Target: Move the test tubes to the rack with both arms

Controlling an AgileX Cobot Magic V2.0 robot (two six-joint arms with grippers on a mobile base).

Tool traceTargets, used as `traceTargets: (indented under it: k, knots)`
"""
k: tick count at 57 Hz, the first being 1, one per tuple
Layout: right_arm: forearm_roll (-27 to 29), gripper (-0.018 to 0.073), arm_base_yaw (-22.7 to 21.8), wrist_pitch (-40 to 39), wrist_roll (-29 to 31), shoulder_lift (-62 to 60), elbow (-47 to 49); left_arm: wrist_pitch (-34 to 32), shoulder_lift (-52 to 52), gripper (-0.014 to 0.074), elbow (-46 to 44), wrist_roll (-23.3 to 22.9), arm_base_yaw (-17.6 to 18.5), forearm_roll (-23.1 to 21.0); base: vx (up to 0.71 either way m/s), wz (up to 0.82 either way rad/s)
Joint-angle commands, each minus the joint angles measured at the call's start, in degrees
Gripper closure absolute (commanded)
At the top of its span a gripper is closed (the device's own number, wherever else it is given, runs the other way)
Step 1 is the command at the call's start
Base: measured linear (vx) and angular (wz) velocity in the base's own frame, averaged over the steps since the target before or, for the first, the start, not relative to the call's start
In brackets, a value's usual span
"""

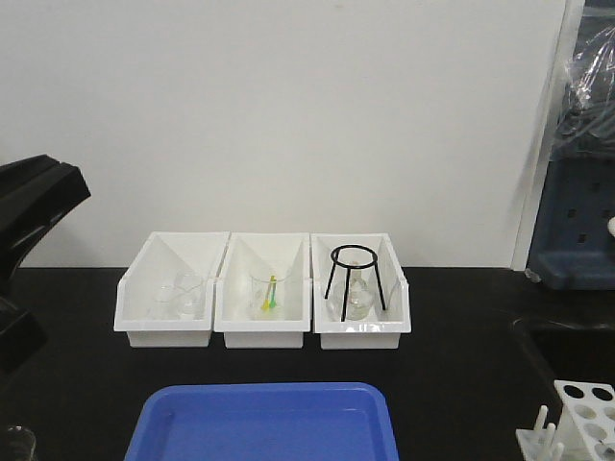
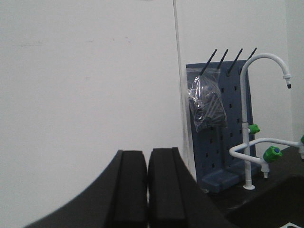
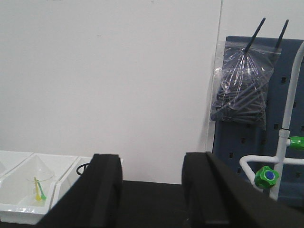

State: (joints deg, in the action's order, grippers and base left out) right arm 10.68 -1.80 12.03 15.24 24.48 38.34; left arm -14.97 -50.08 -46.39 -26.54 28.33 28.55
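No test tubes show in any view. The white rack point(image 1: 582, 421), with round holes and upright pegs, stands at the bottom right corner of the front view, partly cut off. My left gripper point(image 2: 147, 159) is raised and faces the white wall; its jaws are pressed together with nothing between them. Part of the left arm point(image 1: 34, 206) shows as a black shape at the left edge of the front view. My right gripper point(image 3: 152, 164) is open and empty above the black bench, facing the wall; it does not show in the front view.
Three white open-front bins point(image 1: 262, 331) stand at the back: one holds glassware, the middle one a beaker with yellow and green sticks point(image 1: 270, 293), the right one a black tripod ring point(image 1: 356, 280) over a flask. A blue tray point(image 1: 264, 423) lies in front. A sink point(image 1: 572, 351), white faucet point(image 2: 247, 128) and blue pegboard point(image 2: 223, 123) are to the right.
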Motion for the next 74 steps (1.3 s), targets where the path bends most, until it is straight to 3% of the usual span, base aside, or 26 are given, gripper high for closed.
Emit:
traceTargets:
  k: [1,8,13,17,35,45,56,62,74]
  knots:
    - [-0.3,0.0174,-0.3,-4.4,0.4,0.5,2.0,-3.4,1.1,0.0471,-0.5,1.2,0.1,-6.4,0.0,0.0]
    - [-0.3,0.0174,-0.3,-4.3,0.4,0.5,2.0,3.1,2.9,0.0572,1.5,13.4,0.1,-16.3,0.0,0.0]
    - [-0.3,0.0174,-0.3,-4.3,0.4,0.5,2.0,4.5,5.5,0.0603,4.3,21.7,-0.2,-19.2,0.0,0.0]
    - [-0.3,0.0174,-0.3,-4.4,0.4,0.5,2.0,3.9,8.5,0.0603,7.3,25.1,-1.9,-20.0,0.0,0.0]
    - [-0.3,0.0174,-0.3,-4.4,0.4,0.5,2.0,2.5,26.6,0.0602,27.2,25.5,-18.1,-21.4,0.0,0.0]
    - [-0.3,0.0174,-0.3,-4.4,0.4,0.5,2.0,2.5,36.8,0.0602,38.3,24.9,-24.2,-21.4,0.0,0.0]
    - [-0.3,0.0174,-0.3,-4.4,0.4,0.5,2.0,2.6,47.3,0.0602,46.7,24.7,-27.7,-23.8,0.0,0.0]
    - [-0.3,0.0174,-0.3,-4.4,0.4,0.5,2.0,8.2,51.8,0.0602,46.4,24.7,-28.0,-24.3,0.0,0.0]
    - [-0.3,0.0174,-0.3,-3.9,0.4,0.5,2.0,8.5,50.9,0.0602,46.5,24.7,-28.0,-24.3,0.0,0.0]
